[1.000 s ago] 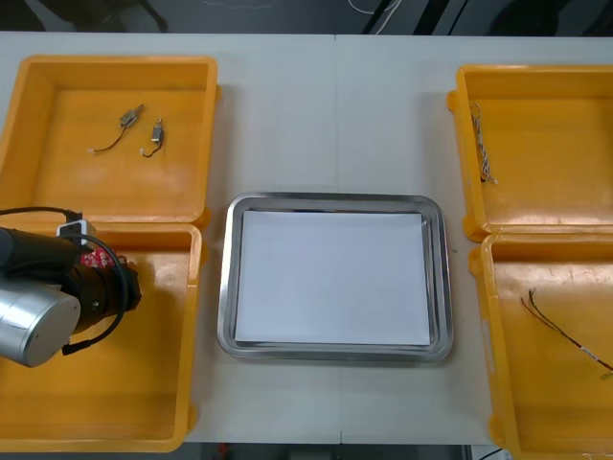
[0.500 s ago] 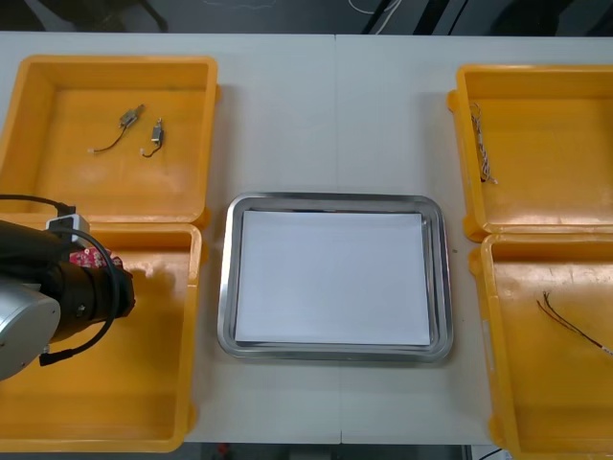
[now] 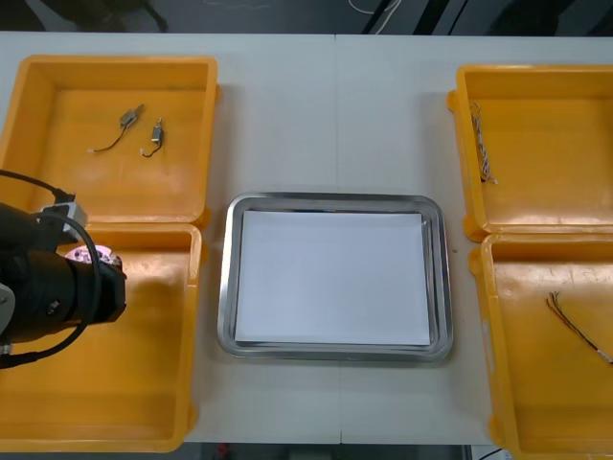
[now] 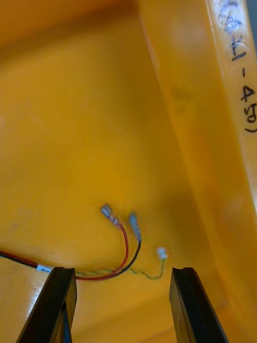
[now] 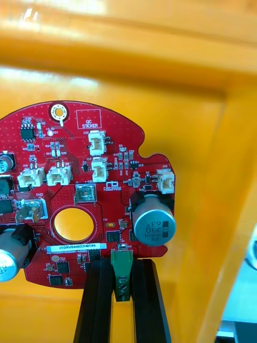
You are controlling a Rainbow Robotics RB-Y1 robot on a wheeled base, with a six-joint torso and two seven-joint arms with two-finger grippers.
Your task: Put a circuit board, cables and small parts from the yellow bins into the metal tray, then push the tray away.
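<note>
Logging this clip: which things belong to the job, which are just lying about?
Job: board in left gripper; red-yellow cable by open right gripper; tray; small parts; twisted cable; bins.
Lying about: table; white cord beyond it.

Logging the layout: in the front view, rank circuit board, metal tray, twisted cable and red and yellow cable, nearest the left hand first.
1. Circuit board, held in the left hand.
2. Metal tray, table middle.
3. Twisted cable, far right bin.
4. Red and yellow cable, near right bin.
</note>
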